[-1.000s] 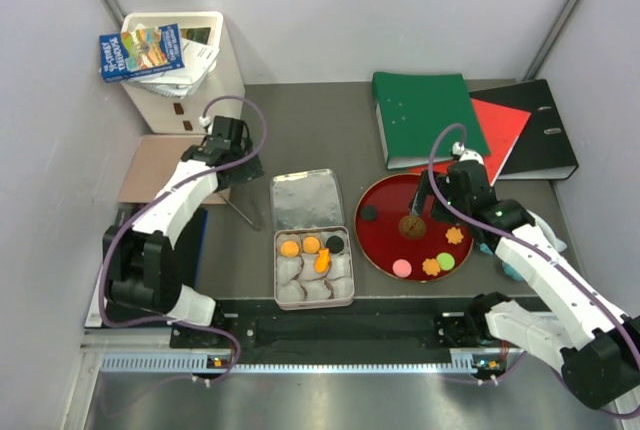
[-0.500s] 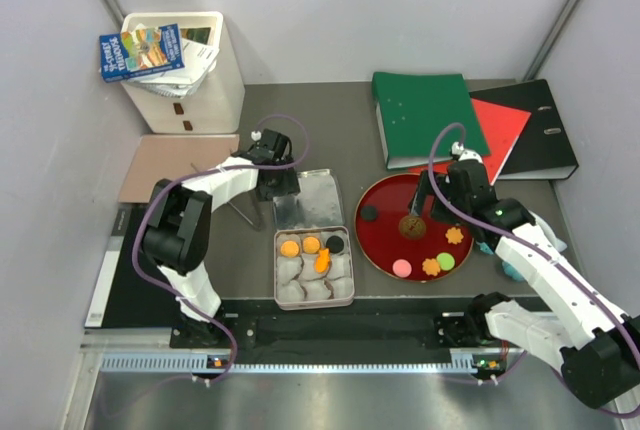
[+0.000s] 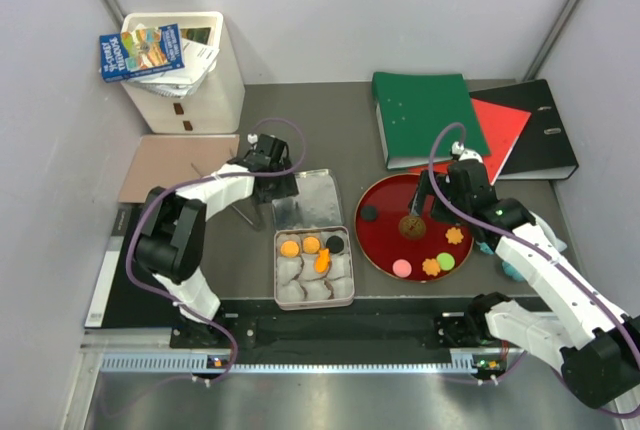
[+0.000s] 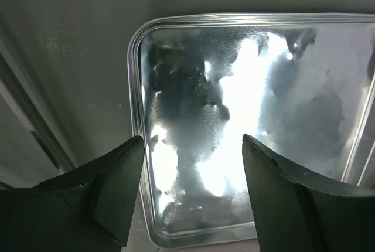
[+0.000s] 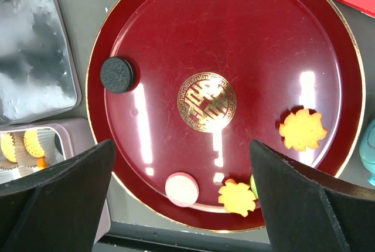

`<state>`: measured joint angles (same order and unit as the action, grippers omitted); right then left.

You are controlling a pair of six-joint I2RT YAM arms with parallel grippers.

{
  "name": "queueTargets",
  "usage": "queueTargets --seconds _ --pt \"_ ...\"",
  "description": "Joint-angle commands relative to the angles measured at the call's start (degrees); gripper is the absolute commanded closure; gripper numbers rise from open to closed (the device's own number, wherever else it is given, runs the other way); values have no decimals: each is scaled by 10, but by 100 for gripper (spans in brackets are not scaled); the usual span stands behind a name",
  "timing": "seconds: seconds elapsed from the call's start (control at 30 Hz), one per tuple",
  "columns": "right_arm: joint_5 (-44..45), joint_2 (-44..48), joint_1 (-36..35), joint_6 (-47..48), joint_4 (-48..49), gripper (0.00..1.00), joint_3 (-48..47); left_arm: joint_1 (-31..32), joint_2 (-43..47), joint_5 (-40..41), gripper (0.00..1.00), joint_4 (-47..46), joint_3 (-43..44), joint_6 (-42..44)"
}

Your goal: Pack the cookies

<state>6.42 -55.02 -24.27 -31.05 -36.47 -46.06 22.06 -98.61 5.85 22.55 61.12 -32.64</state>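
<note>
A red plate (image 3: pixel 392 195) holds a black cookie (image 3: pixel 369 213), a pink one (image 3: pixel 402 267), a green one (image 3: pixel 446 261) and two orange flower cookies (image 3: pixel 431 266). The right wrist view shows the black (image 5: pixel 117 74), pink (image 5: pixel 181 189) and flower (image 5: pixel 302 129) cookies; no brown cookie shows, only a gold emblem at the plate's centre. A tin (image 3: pixel 279 270) lined with white paper cups holds three orange cookies (image 3: pixel 290 248) and a black one (image 3: pixel 335 244). My right gripper (image 3: pixel 437 208) (image 5: pixel 181 146) hovers open over the plate. My left gripper (image 3: pixel 275 188) (image 4: pixel 193 146) is open over the left edge of the silver lid (image 3: pixel 308 198) (image 4: pixel 246 111).
Green (image 3: pixel 425 115) and red (image 3: pixel 505 125) folders and a black binder (image 3: pixel 545 130) lie behind the plate. A white bin with books (image 3: pixel 185 70) stands back left, a brown pad (image 3: pixel 165 165) beside it. Turquoise headphones (image 3: pixel 510 270) lie right of the plate.
My left arm has swung right from over the brown pad to the silver lid. My right arm and the cookies have not moved.
</note>
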Motion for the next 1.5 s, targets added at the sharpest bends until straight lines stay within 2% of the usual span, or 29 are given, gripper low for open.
queueTargets --seconds 0.0,0.13,0.27,0.53,0.67,0.77,0.8,0.9,0.93,1.07,1.23,1.47 --pt "7 -3 -4 1 11 4 -19 -2 72 18 27 -45 -27 -4" --pt "6 -6 -4 0 13 4 -18 -2 90 17 27 -44 -33 -3" --pt "3 -11 -4 -1 18 4 -20 -3 45 32 27 -9 -16 0" --pt "7 -11 -4 -2 5 4 -24 -6 -10 23 32 -33 -45 -10" --pt "13 -6 -4 -2 -3 4 -23 -6 -19 17 38 -39 -50 -12" --pt "16 -5 -4 0 -5 4 -24 -6 -19 16 49 -41 -56 -8" --pt "16 -7 -3 -1 -5 4 -25 -6 -19 14 59 -42 -57 -8" --pt "16 -7 -4 0 -5 4 -27 -6 -15 7 72 -48 -67 -7" --pt "16 -8 -4 1 -4 4 -26 -6 -13 2 80 -52 -71 -7" --pt "13 -9 -4 0 -4 4 -28 -6 -8 -4 100 -55 -81 -5" --pt "9 -8 -4 0 -4 4 -32 -6 9 -14 100 -53 -75 -1" --pt "8 -6 -4 3 -5 5 -64 -6 82 -55 100 -34 15 -8"
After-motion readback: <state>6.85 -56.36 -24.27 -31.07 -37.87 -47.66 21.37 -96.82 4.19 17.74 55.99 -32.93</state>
